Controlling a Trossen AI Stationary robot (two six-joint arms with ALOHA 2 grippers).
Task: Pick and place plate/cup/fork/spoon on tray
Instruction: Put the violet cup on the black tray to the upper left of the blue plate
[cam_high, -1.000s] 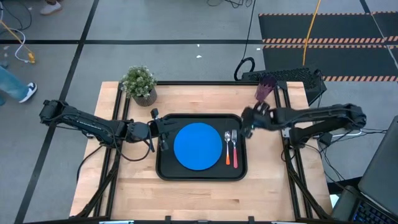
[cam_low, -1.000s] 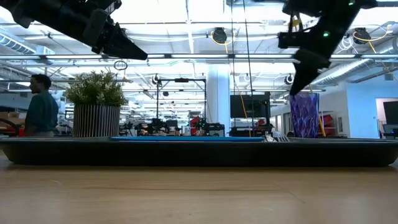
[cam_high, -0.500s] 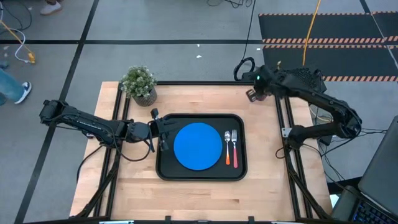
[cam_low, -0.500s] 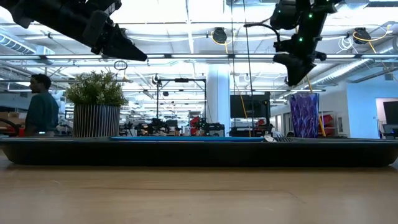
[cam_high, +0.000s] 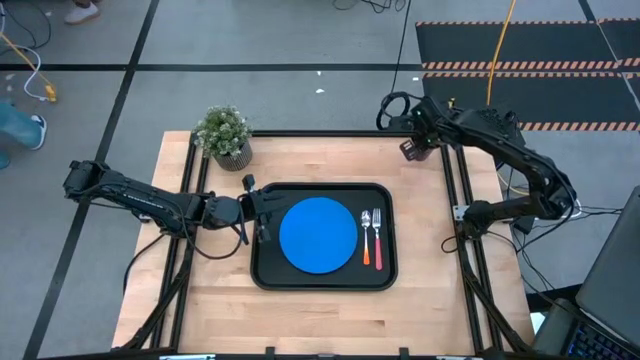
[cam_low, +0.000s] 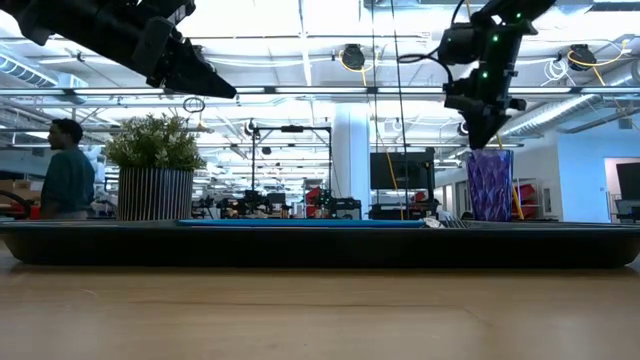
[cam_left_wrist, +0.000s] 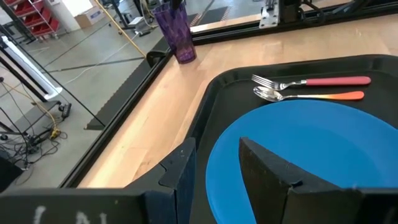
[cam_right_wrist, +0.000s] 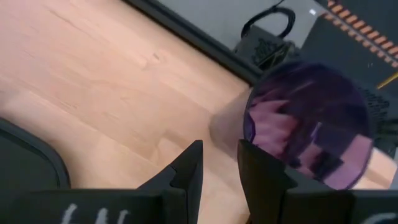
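Table (cam_high: 300, 310): light wood, both arms reaching over it.

Tray (cam_high: 268, 275): black, mid-table. Plate (cam_high: 318, 234), bright blue, lies flat in it. Just beside the plate, toward the right arm's side, fork (cam_high: 366, 232) and spoon (cam_high: 377, 235) lie parallel on the tray floor, red-pink and orange handles side by side. Three of four items look placed.

Potted plant (cam_high: 224, 133): far edge of the table, off the tray, not part of the job.

Cup (cam_right_wrist: 311, 134): dark purple tumbler, upright near the far right corner of the table, well apart from the tray. Last item out.

Right hand (cam_right_wrist: 217, 165): above the cup and a little off its centre; the wrist view looks down into the cup's mouth with the near rim just beyond the fingertips. Fingers stand a narrow gap apart, nothing between them. Low view puts the hand just over the rim.

Left hand (cam_left_wrist: 214, 163): waits over the tray's left edge, fingers slightly parted, empty.

Step in hand, by my reading: grasp the cup. To do it well, shift until one finger is inside the wall and one outside, or widen to span the body; descend straight, close low enough to avoid tipping. Carry upright to bare tray floor, clear of the cutlery.
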